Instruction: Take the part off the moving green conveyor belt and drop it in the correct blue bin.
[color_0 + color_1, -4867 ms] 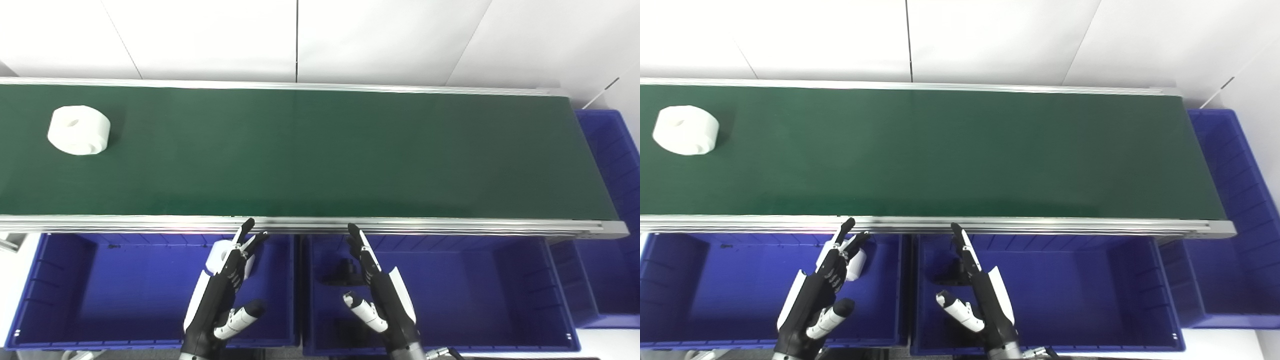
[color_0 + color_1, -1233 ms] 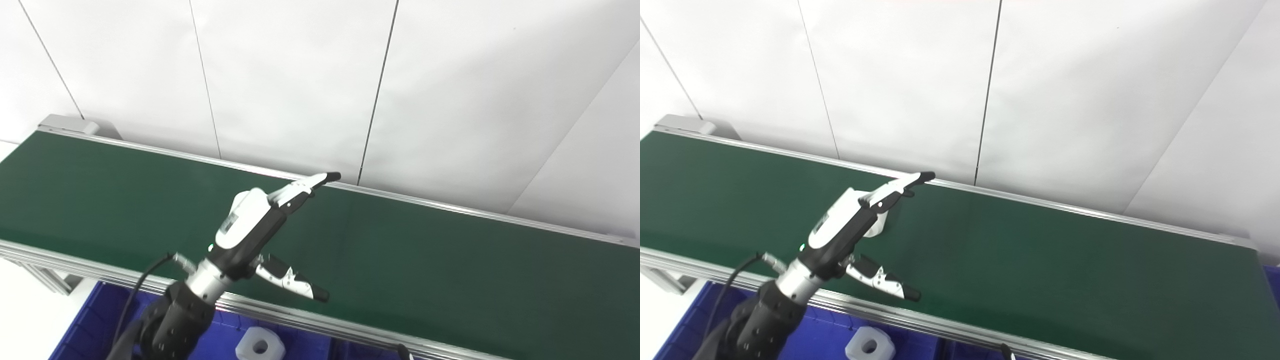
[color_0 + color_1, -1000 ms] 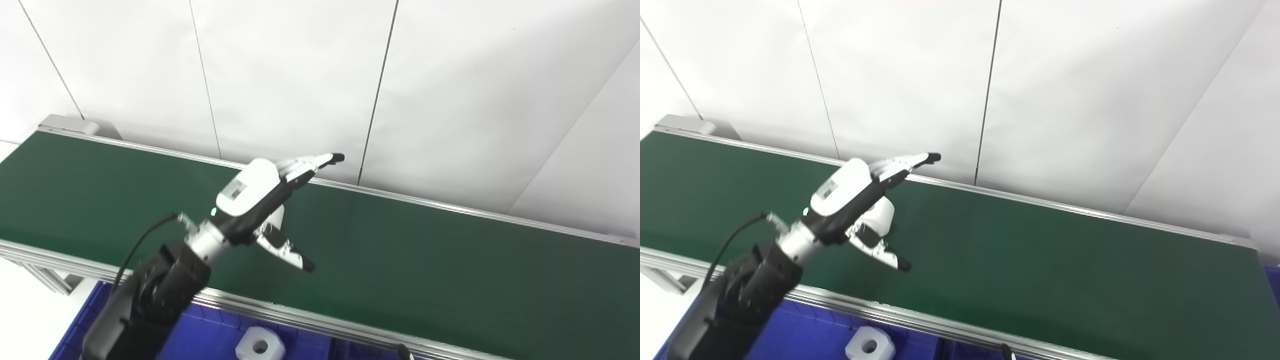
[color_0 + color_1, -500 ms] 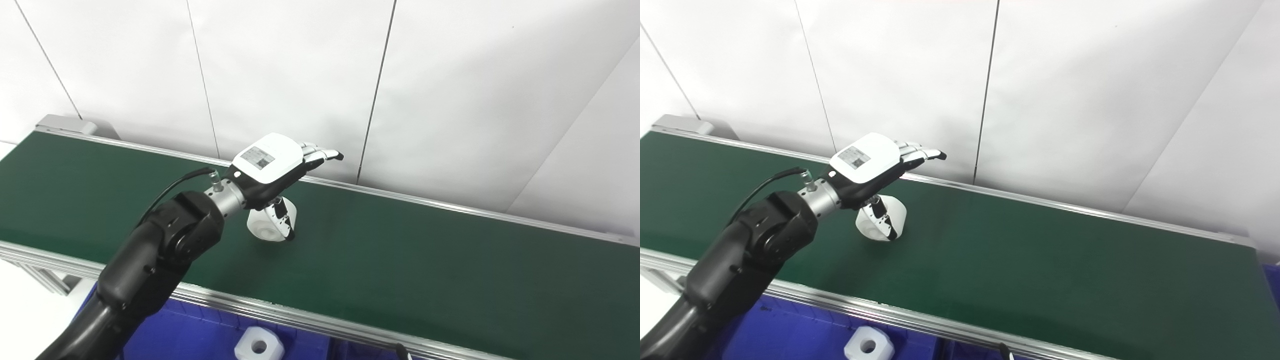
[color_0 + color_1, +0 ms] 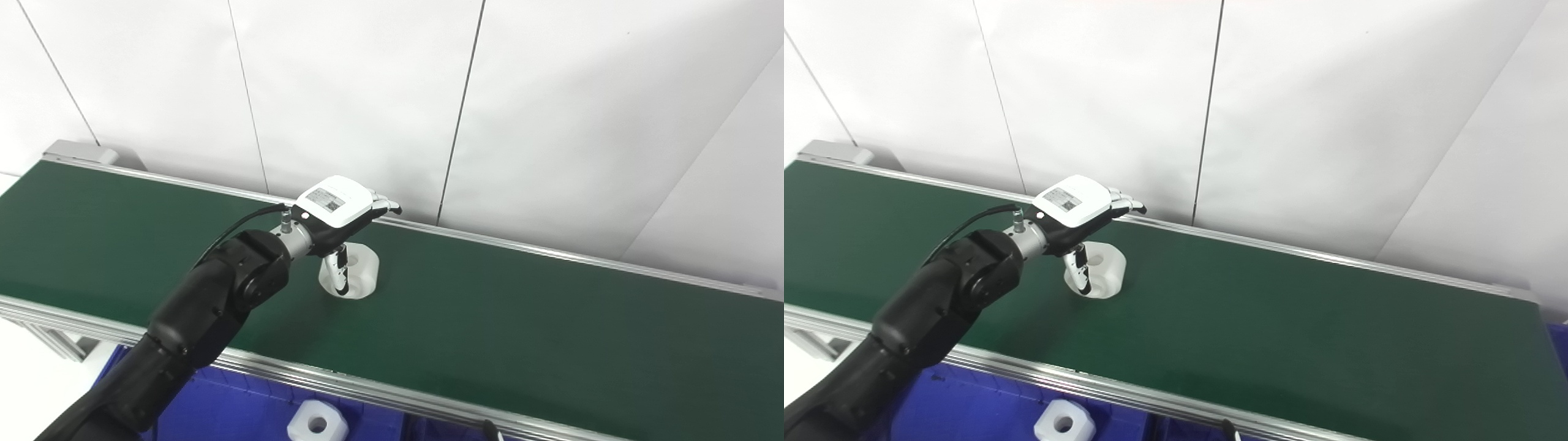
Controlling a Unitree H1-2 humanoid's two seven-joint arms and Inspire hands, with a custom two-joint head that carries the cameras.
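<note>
Left hand (image 5: pixel 335 211) now extended over the green belt (image 5: pixel 520 331), back of hand upward, fingers (image 5: pixel 384 205) straight toward the far rail — earlier raised beside the near rail, above the bins. White ring-shaped part (image 5: pixel 354 278) carried rightward along the belt from the far-left end, now directly beneath the palm. Thumb (image 5: pixel 340 275) lowered from an outward spread to the part's near face; contact not discernible. Camera view swung leftward and upward — only a fingertip of the right hand still in view.
</note>
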